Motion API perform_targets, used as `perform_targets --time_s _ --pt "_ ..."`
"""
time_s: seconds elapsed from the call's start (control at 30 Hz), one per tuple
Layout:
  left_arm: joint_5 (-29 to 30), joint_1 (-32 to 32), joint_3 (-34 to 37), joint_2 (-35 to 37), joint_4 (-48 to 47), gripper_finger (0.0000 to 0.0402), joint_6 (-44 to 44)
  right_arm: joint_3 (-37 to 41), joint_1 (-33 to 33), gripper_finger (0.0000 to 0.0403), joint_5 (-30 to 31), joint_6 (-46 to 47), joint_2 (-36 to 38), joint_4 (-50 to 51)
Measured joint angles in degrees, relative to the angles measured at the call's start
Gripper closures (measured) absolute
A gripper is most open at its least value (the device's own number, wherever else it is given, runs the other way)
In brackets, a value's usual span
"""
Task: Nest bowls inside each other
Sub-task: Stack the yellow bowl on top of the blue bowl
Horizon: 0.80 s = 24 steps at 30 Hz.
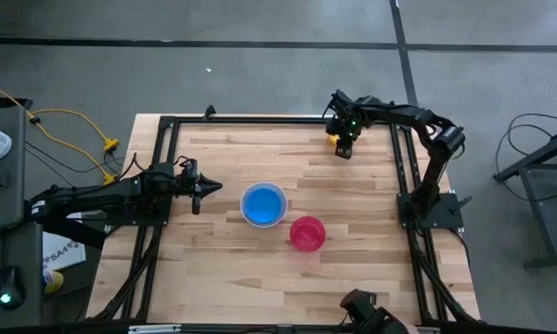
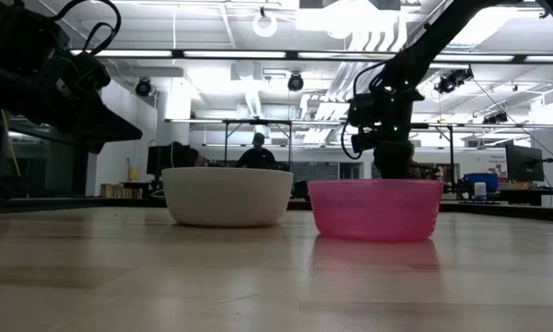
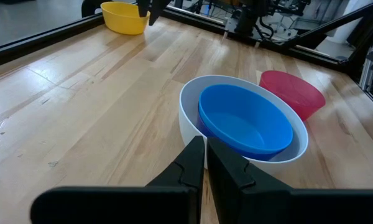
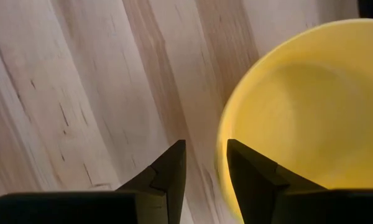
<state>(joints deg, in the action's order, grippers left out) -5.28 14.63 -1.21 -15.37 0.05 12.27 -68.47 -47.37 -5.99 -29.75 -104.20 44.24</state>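
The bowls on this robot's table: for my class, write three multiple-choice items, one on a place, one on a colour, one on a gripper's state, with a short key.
1. Where is the blue bowl?
A. Inside the white bowl
B. Under the red bowl
C. Alone at the table's edge

2. Which bowl colour lies at the right gripper?
A. Green
B. Yellow
C. Black

3. How do the left gripper fingers stand?
A. Clamped on the red bowl
B. Shut, holding nothing
C. Spread wide around the white bowl

Key: 1 A, the left wrist view shows blue nested in white. 2 B, the yellow bowl fills the right wrist view, its rim between the open fingers. 3 B, the fingers meet short of the white bowl.
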Motion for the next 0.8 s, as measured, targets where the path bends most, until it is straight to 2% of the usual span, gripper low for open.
perform_targets --time_s 0.8 --pt "0.0 0.0 0.0 0.0 0.0 0.0382 0.0 0.0 0.0 0.0293 0.9 -1.6 -0.5 -0.3"
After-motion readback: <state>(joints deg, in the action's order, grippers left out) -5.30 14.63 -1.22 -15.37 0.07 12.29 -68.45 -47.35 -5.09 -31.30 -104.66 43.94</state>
